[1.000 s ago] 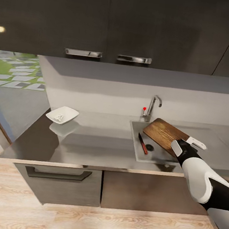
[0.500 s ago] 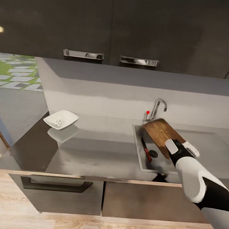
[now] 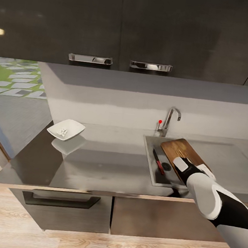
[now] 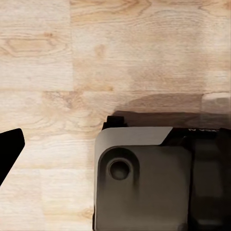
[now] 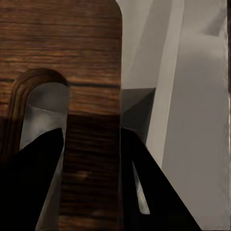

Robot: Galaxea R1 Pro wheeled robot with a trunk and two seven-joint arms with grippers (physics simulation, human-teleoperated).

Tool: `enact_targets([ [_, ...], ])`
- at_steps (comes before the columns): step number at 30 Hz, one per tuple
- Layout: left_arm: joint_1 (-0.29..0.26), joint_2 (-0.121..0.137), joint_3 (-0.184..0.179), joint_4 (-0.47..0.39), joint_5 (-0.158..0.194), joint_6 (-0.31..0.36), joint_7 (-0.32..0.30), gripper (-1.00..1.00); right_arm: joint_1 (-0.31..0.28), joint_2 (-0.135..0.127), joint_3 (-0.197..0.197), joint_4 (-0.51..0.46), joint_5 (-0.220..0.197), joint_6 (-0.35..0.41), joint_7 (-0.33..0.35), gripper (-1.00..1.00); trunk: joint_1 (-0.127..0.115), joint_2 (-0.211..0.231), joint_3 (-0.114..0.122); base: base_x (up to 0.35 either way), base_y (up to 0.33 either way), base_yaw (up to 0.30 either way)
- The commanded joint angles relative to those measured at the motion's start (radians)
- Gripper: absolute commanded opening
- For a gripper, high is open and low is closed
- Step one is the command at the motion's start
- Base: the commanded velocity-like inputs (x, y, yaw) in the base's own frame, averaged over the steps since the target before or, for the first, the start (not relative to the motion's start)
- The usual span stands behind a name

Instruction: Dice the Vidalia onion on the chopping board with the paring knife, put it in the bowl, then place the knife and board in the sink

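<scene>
Brown chopping board (image 3: 182, 152) clamped at slotted end by right gripper (image 3: 193, 168), tilted over sink (image 3: 150, 154) right side for lowering in. Paring knife (image 3: 158, 162) already on basin floor. Bowl (image 3: 66, 129) with dice on table (image 3: 108, 161). Left gripper state: cannot tell.

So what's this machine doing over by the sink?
The robot's right gripper is shut on the chopping board, holding it tilted over the sink, partly inside the basin. The paring knife with the red handle already lies in the sink beside the drain. Off to the side on the countertop, the white bowl holds small pale pieces. It looks like the last bit of tidying up: the board only needs setting down.
</scene>
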Motion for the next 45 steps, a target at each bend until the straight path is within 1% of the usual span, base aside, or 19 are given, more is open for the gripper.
enact_targets([
  [1,-0.001,-0.001,-0.003,0.003,0.000,-0.005,0.000,1.00,-0.001,0.003,0.007,-0.002,-0.006,-0.003,-0.018,-1.00,0.000,-0.002,-0.002,0.000,0.000,0.000],
  [4,-0.001,-0.003,-0.003,0.003,0.000,-0.005,0.000,1.00,-0.002,0.020,0.005,-0.008,-0.008,0.013,-0.053,-1.00,0.000,-0.002,-0.002,0.000,0.000,0.000],
  [8,-0.001,-0.002,-0.003,0.003,0.000,-0.004,0.000,1.00,-0.002,0.038,0.003,-0.013,-0.010,0.077,-0.073,-1.00,0.000,-0.002,-0.002,0.000,0.000,0.000],
  [12,-0.001,0.000,-0.003,0.003,0.000,-0.003,0.000,1.00,-0.002,0.053,0.002,-0.016,-0.010,0.095,-0.090,-1.00,0.000,-0.002,-0.002,0.000,0.000,0.000],
  [19,-0.001,0.004,-0.002,0.005,0.000,0.024,0.001,1.00,-0.002,0.062,0.002,-0.018,-0.011,0.100,-0.094,-1.00,0.000,-0.002,-0.002,0.000,0.000,0.000],
  [25,-0.001,0.007,-0.001,0.005,0.000,0.030,0.000,1.00,-0.002,0.068,0.002,-0.018,-0.011,0.099,-0.094,-1.00,0.000,-0.002,-0.002,0.049,0.000,0.000],
  [33,-0.001,0.009,-0.001,0.005,0.001,0.030,0.000,1.00,-0.001,0.068,0.001,-0.018,-0.011,0.098,-0.094,-1.00,0.000,-0.002,-0.002,0.250,0.061,0.000],
  [39,-0.001,0.026,-0.001,0.005,0.002,0.030,0.000,1.00,-0.001,0.064,-0.003,-0.017,-0.014,0.098,-0.094,-1.00,0.000,-0.002,-0.002,0.281,0.085,0.000],
  [40,-0.001,0.027,-0.001,0.005,0.002,0.030,0.000,1.00,-0.001,0.063,-0.007,-0.017,-0.014,0.098,-0.094,-1.00,0.000,-0.002,-0.002,0.207,0.038,0.000],
  [41,-0.001,0.028,-0.001,0.005,0.003,0.031,0.000,1.00,-0.001,0.062,-0.021,-0.016,-0.014,0.098,-0.093,-1.00,0.000,-0.002,-0.002,0.112,0.019,0.000],
  [43,0.004,0.029,-0.001,0.006,0.006,0.034,0.001,1.00,-0.001,0.058,-0.061,-0.015,-0.011,0.095,-0.093,-1.00,0.000,-0.002,-0.002,0.047,0.008,0.000],
  [45,0.019,0.030,-0.001,0.006,0.007,0.042,0.001,1.00,-0.001,0.054,-0.089,-0.014,-0.009,0.093,-0.092,-1.00,0.000,-0.002,-0.002,0.019,0.003,0.000],
])
